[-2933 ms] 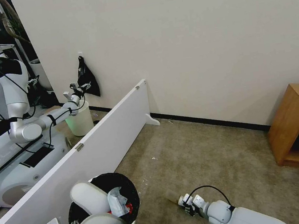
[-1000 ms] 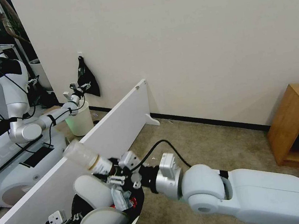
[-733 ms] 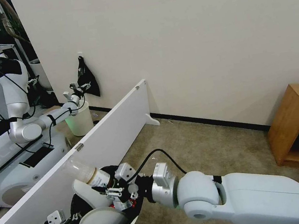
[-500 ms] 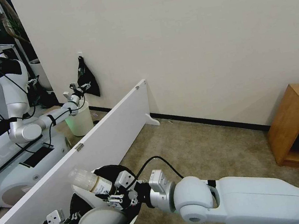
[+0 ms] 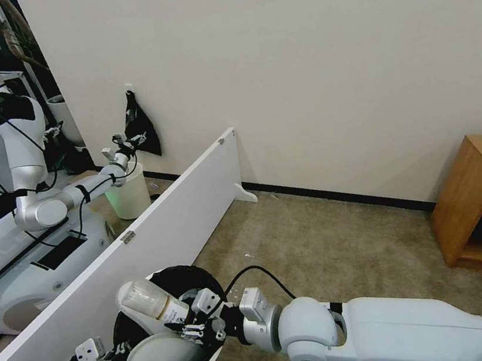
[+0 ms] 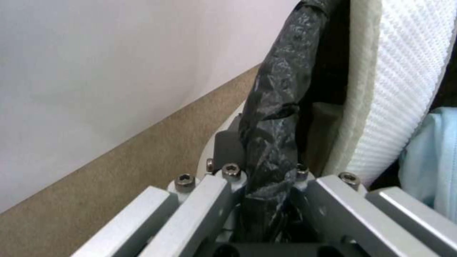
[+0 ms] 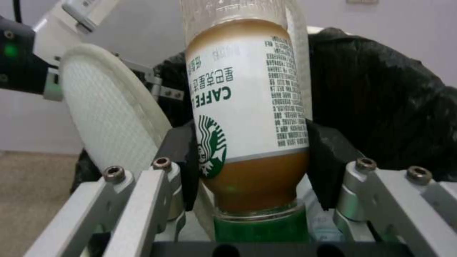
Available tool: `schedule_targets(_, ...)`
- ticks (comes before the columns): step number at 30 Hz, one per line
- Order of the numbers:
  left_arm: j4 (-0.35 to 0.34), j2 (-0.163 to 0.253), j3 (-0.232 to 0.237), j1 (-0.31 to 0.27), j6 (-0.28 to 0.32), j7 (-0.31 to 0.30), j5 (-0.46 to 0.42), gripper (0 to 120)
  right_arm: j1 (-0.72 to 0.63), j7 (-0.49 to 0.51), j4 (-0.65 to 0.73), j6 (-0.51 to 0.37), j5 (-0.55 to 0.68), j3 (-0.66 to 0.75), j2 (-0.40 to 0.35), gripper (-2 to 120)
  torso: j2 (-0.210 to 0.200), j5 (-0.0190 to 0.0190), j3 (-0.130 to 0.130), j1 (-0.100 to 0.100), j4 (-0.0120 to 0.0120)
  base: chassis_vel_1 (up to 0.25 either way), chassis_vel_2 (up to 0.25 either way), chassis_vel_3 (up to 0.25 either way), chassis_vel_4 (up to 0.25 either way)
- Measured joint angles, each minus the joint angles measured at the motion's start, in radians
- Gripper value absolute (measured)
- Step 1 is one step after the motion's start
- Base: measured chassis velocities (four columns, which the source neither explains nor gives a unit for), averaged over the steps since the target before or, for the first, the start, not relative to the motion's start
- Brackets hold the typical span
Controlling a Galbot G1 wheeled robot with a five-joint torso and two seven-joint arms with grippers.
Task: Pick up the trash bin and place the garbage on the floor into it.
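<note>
The trash bin (image 5: 173,272), white with a black bag over its rim, stands low at my left by the white board. My left gripper (image 5: 107,359) is shut on its rim; in the left wrist view the gripper (image 6: 266,178) pinches the black bag (image 6: 276,107). A white slipper (image 5: 158,357) stands inside the bin. My right gripper (image 5: 197,323) is shut on a clear bottle (image 5: 150,302) with a white coffee label, tilted over the bin's mouth. In the right wrist view the bottle (image 7: 247,107) sits between the pads (image 7: 183,164), cap toward the palm.
A long white board (image 5: 158,227) runs along the bin's left. Beyond it stand another robot (image 5: 9,175) and a pale bin (image 5: 127,195). A wooden cabinet (image 5: 474,197) is at the right wall. Beige carpet (image 5: 333,251) lies open between.
My right arm rose from the carpet with the bottle, swung left over the bin, and has lowered it toward the bin's mouth. The left gripper has kept its hold on the rim.
</note>
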Motion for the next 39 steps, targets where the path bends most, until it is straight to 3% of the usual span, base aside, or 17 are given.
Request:
schedule_targets(22, 0.019, -0.005, 0.005, -0.007, 0.000, 0.002, 0.011, 1, -0.062, -0.012, -0.064, 0.031, -0.065, 0.005, -0.004, 44, 0.000, 0.0000, 0.000, 0.000, 0.0000, 0.000, 0.000, 0.000, 0.000)
schedule_targets(34, 0.027, -0.005, 0.008, -0.008, 0.000, 0.002, 0.015, 1, -0.062, -0.008, -0.053, 0.030, -0.067, 0.022, -0.010, 82, 0.000, 0.0000, 0.000, 0.000, 0.0000, 0.000, 0.000, 0.000, 0.000)
schedule_targets(37, 0.023, -0.005, 0.008, -0.006, 0.000, 0.002, 0.016, 1, -0.066, -0.006, -0.046, 0.029, -0.067, 0.027, -0.014, 98, 0.000, 0.0000, 0.000, 0.000, 0.0000, 0.000, 0.000, 0.000, 0.000)
schedule_targets(39, 0.022, -0.005, 0.008, -0.006, 0.000, 0.003, 0.016, 1, -0.067, -0.005, -0.045, 0.028, -0.067, 0.028, -0.014, 99, 0.000, 0.0000, 0.000, 0.000, 0.0000, 0.000, 0.000, 0.000, 0.000)
